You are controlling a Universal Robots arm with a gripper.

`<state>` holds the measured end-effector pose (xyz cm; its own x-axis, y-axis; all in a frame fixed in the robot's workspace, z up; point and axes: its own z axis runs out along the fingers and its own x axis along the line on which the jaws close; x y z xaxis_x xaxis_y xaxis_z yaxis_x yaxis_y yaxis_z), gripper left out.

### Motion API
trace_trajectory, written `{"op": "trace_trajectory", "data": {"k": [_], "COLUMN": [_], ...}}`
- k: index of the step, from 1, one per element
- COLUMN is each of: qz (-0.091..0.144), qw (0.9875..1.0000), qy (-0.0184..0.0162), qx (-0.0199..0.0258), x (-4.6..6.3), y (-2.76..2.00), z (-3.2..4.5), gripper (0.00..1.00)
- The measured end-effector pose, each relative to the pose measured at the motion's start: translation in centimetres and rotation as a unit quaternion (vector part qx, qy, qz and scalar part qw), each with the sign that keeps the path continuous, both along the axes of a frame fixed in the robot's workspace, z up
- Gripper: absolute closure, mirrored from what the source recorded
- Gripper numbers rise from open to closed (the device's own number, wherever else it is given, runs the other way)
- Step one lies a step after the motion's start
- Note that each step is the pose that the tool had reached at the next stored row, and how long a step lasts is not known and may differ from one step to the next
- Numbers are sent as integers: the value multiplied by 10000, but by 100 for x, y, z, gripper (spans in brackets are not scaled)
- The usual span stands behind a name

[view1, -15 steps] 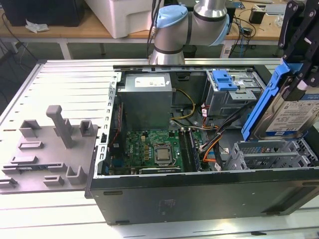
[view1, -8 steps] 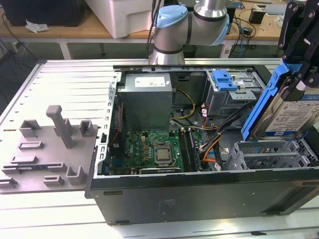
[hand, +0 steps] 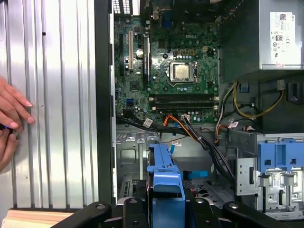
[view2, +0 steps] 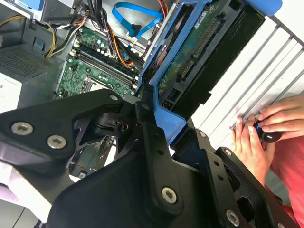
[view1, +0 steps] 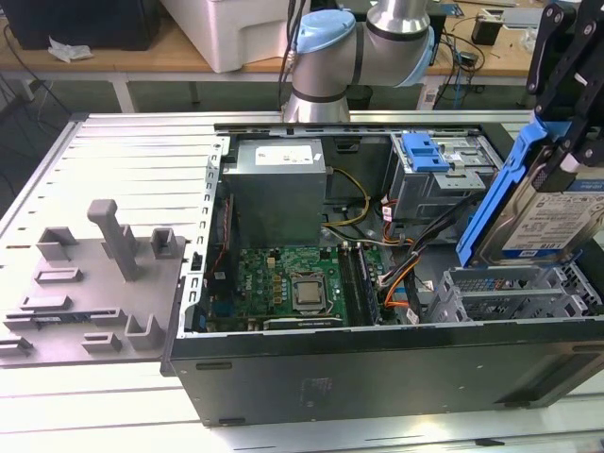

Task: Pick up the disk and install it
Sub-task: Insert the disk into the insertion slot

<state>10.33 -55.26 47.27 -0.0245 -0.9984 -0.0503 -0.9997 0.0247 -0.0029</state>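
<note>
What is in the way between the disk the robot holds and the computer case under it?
Nothing visible. The gripper holds the disk tilted above the grey metal bay at the exterior view's right. The cables seem to run beside that bay, not across it.

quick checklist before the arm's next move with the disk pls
1. Grip: ok. The hand is clamped on the disk, at its blue rail.
2. Disk height: ok. It is held tilted above the computer case, at the exterior view's right.
3. Cables near the drive cage: cannot tell whether they block the way.
4. Free slot in the cage: cannot tell.
5. Person's hands: ok. They rest on the table, outside the case.
</note>
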Motion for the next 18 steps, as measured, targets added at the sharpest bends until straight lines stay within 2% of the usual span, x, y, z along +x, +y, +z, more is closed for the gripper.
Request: {"op": "trace_trajectory", "data": {"k": [9, 18], "qz": [52, 52], "qw": [10000, 10000], "qy": [0, 0], "qx": [0, -1], "x": [0, 6], "y": [-3, -25], "z": [-13, -27], "gripper": [64, 64]}}
